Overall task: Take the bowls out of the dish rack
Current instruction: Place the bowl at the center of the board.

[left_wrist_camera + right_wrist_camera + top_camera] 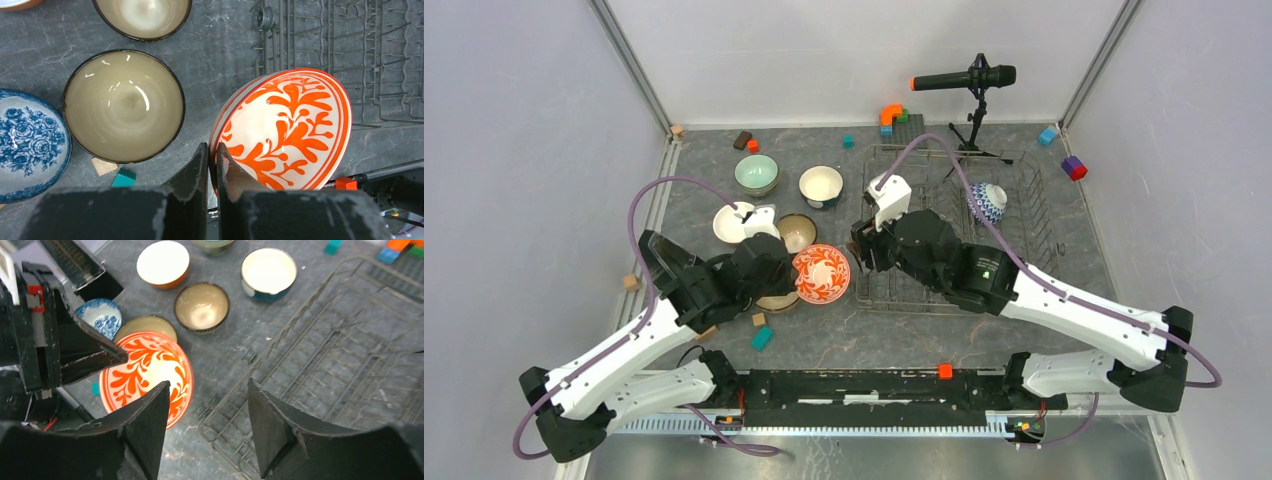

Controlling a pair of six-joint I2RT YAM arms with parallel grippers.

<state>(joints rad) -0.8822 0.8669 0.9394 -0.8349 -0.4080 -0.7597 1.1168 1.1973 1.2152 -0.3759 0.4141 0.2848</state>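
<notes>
A red-white patterned bowl (pixel 821 273) (pixel 145 375) hangs tilted just left of the dish rack (pixel 1024 240). My left gripper (pixel 212 147) is shut on this bowl's (pixel 290 130) near rim, one finger inside and one outside. The right gripper (pixel 207 385) stands open with nothing between its fingers, above the rack's (pixel 350 340) left edge. One blue-white zigzag bowl (pixel 987 201) stands in the rack at the back right. On the table to the left sit several bowls: pale green (pixel 756 172), cream with teal outside (pixel 821 185), orange (pixel 732 222), brown (pixel 797 232), olive (pixel 124 106), blue floral (pixel 25 140).
A microphone on a stand (pixel 964 78) rises behind the rack. Small toy blocks lie scattered: a teal one (pixel 762 338) near the front, orange and green ones (pixel 892 115) at the back, purple and red (pixel 1074 167) at the right wall.
</notes>
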